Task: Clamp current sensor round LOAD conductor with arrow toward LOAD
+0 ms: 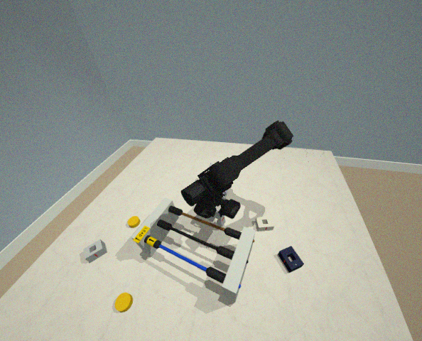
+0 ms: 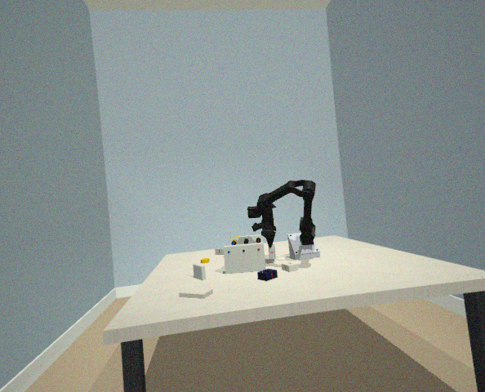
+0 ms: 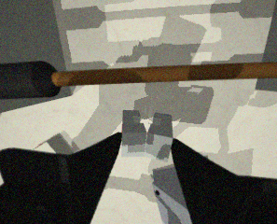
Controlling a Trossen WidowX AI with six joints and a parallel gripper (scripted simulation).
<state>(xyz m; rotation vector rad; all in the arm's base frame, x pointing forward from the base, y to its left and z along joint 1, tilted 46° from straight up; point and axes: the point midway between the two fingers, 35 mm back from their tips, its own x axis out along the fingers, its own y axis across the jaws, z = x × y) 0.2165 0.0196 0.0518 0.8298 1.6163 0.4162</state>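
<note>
My gripper is shut on the open split-core sensor, beside the rack near the brown conductor. The pale grey sensor is upright, its two jaws apart at the top in the wrist view. A red mark shows on its side; the arrow's direction cannot be read. Whether it touches the table is unclear. The rack carries a blue conductor with a yellow tag 1 beside the yellow LOAD label, a black conductor and a brown conductor.
A white block and a dark blue block lie beyond the rack's near end. A grey block and two yellow discs lie on its LOAD side. A pale slab and a small upright block are near the table edge.
</note>
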